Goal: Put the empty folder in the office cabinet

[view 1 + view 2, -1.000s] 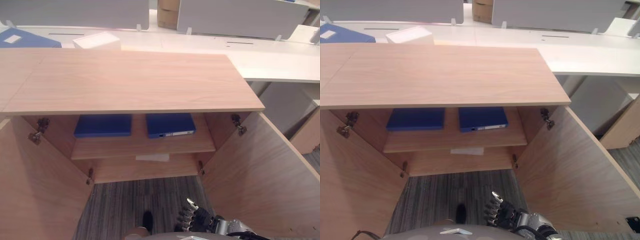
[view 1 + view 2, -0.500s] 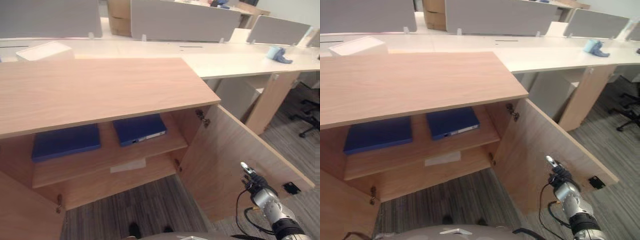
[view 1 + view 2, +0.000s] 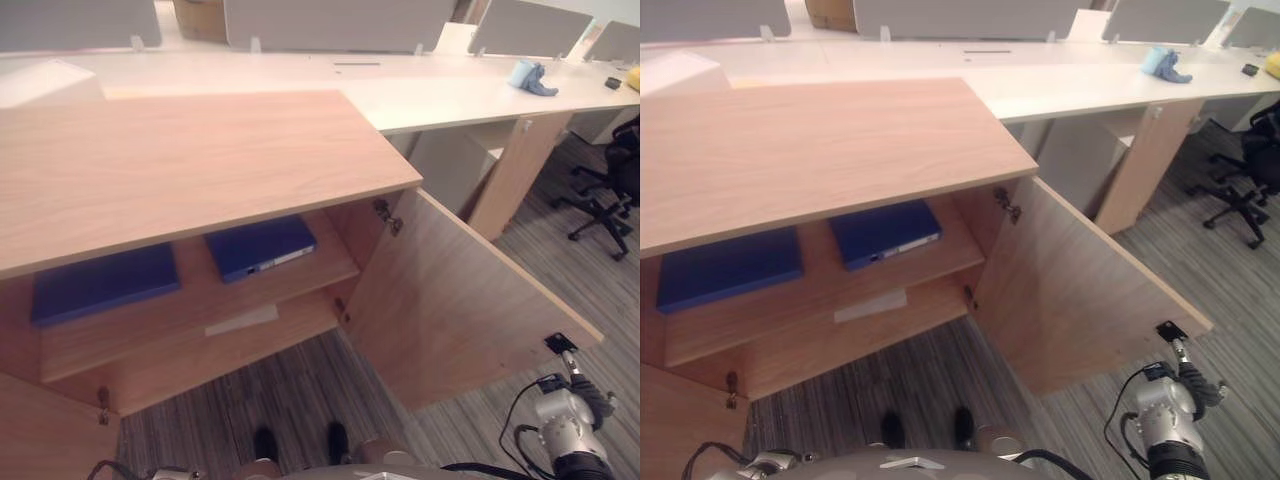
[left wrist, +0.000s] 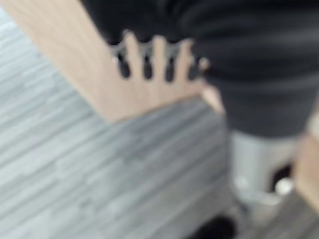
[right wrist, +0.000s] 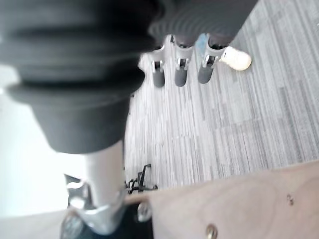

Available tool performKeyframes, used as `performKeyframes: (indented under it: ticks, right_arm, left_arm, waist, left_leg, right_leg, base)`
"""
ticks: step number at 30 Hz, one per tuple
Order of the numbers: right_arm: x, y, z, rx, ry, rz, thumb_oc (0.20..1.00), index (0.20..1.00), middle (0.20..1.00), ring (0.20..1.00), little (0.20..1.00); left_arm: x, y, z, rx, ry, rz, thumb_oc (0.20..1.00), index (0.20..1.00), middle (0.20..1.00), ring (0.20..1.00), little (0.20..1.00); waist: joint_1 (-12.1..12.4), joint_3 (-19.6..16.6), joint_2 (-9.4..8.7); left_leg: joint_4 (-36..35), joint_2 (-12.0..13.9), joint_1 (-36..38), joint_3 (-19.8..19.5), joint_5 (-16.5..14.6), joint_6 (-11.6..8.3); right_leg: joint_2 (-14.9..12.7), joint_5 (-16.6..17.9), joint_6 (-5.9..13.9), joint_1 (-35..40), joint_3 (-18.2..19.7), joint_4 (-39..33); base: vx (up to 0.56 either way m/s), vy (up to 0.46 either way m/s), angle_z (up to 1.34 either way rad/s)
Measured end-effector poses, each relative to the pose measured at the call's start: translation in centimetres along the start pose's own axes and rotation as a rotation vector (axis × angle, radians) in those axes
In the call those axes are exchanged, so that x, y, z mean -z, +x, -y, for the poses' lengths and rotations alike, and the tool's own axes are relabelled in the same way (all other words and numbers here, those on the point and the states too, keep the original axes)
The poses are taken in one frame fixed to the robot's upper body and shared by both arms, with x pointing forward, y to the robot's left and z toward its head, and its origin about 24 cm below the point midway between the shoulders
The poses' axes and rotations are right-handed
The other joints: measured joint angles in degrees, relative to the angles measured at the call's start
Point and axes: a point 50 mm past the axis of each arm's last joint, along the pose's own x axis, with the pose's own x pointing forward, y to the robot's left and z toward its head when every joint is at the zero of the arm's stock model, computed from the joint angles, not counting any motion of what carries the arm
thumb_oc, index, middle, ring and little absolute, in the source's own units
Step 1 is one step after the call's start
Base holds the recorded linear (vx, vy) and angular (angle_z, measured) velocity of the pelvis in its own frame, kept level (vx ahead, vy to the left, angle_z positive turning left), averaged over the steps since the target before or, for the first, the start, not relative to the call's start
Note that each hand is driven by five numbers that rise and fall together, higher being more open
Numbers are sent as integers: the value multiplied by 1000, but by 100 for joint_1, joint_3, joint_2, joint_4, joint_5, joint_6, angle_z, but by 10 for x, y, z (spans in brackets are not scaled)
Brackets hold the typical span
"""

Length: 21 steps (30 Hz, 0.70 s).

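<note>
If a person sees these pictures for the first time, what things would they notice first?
Most striking is the light wooden cabinet with its right door swung wide open. On its upper shelf lie two flat blue folders, one at the left and one nearer the middle. The robot's right hand is just beyond the open door's outer edge.

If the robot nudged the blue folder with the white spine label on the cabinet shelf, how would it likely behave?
The folder lies flat on the shelf, so it would probably slide, not tip or roll. Its straight edges and boxy spine suggest stiff covers, unlikely to flop. If empty it is probably light for its size, though the contents cannot be seen. Pushed sideways, it could bump the second folder beside it.
</note>
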Motion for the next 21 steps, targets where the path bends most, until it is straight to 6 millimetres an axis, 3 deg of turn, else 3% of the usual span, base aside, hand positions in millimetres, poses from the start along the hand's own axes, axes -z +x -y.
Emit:
performKeyframes:
  ticks: [1, 2, 4, 5, 7, 9, 10, 11, 12, 13, 17, 21]
  right_arm:
    - [-6, 0, -12, -16, 24, 11, 1000, 1000, 1000, 1000, 1000]
    - [-6, 1, -7, 2, 26, 16, 1000, 1000, 1000, 1000, 1000]
    - [2, 1, -1, 12, 48, -15, 1000, 1000, 1000, 1000, 1000]
    - [8, 2, 0, 5, 54, -33, 1000, 1000, 1000, 1000, 1000]
    - [17, -1, 0, -42, 82, -77, 1000, 1000, 1000, 1000, 1000]
    - [27, -6, -13, -156, 67, -112, 1000, 1000, 1000, 1000, 1000]
    - [30, -9, -20, -221, 48, -131, 1000, 1000, 1000, 1000, 1000]
    - [30, -11, -25, -271, 33, -142, 1000, 1000, 1000, 1000, 1000]
    - [34, -14, -31, -373, -36, -173, 1000, 1000, 1000, 1000, 1000]
    - [36, -17, -35, -422, -66, -194, 1000, 1000, 1000, 1000, 1000]
    - [44, -24, -43, -587, -131, -279, 1000, 1000, 1000, 1000, 1000]
    - [46, -27, -44, -719, -283, -330, 1000, 1000, 1000, 1000, 1000]
  left_arm:
    - [0, -1, 5, 12, -23, -9, 1000, 1000, 1000, 1000, 1000]
    - [-1, -2, 7, 16, -22, -11, 1000, 1000, 1000, 1000, 1000]
    - [-3, 0, -2, -10, -13, 1, 1000, 1000, 1000, 1000, 1000]
    - [0, 1, -8, -27, -15, -3, 1000, 1000, 1000, 1000, 1000]
    - [3, 3, -19, -55, -19, 8, 1000, 1000, 1000, 1000, 1000]
    - [17, 6, -25, -70, -33, -23, 1000, 1000, 1000, 1000, 1000]
    - [26, 7, -25, -70, -38, -45, 1000, 1000, 1000, 1000, 1000]
    - [28, 6, -21, -60, -47, -51, 1000, 1000, 1000, 1000, 1000]
    - [31, 4, -4, -16, -52, -56, 1000, 1000, 1000, 1000, 1000]
    - [31, 3, 3, 4, -54, -52, 1000, 1000, 1000, 1000, 1000]
    - [32, -1, 22, 59, -86, -59, 1000, 1000, 1000, 1000, 1000]
    - [35, -1, 25, 60, -127, -57, 1000, 1000, 1000, 1000, 1000]
  waist:
    - [8, 84, 165]
    - [-62, 86, 267]
    - [57, 45, 368]
    - [97, 17, 348]
    - [247, -91, 255]
    - [399, -190, 94]
    - [445, -288, -28]
    - [468, -366, -97]
    - [371, -523, 151]
    - [358, -560, 227]
    - [368, -675, 461]
    - [332, -694, 524]
  left_leg:
    - [-73, 95, -55, -59, -34, 179]
    - [-203, 106, -26, -84, -10, 204]
    - [-274, 154, -64, -92, 240, 117]
    - [-327, 150, -79, -135, 274, 75]
    - [-449, 129, -115, -161, 386, -69]
    - [-434, 66, -126, -144, 535, -272]
    - [-483, -26, -157, -140, 610, -377]
    - [-483, -61, -202, -145, 652, -436]
    - [-483, 86, -363, -281, 717, -611]
    - [-481, 170, -392, -285, 692, -688]
    - [-421, 351, -425, -397, 525, -890]
    - [-423, 488, -462, -466, 529, -919]
  right_leg:
    - [-113, -545, -337, -85, -156, 526]
    - [-271, -734, -397, -12, -192, 740]
    - [-718, -1123, -275, 155, -139, 1595]
    - [-800, -1268, -238, 358, -89, 1694]
    - [-811, -1467, -138, 755, -15, 1173]
    - [-627, -1595, -95, 1389, -27, -148]
    - [-527, -1655, -205, 1598, -51, -633]
    - [-503, -1882, -537, 1560, -55, -677]
    - [-326, -1900, -636, 1442, -37, -677]
    - [-253, -1894, -695, 1395, -32, -678]
    - [-9, -1816, -899, 1365, -56, -664]
    - [142, -1777, -1015, 1340, -53, -641]
  base:
    - [-117, -106, -48]
    - [-117, -106, -20]
    - [-126, -193, 1]
    - [-122, -245, -1]
    - [-67, -146, -11]
    - [-102, -132, -39]
    - [-122, -125, -37]
    - [-142, -151, 8]
    - [-101, -122, 16]
    - [-78, -113, 19]
    - [-48, -97, 3]
    - [-55, -83, 1]
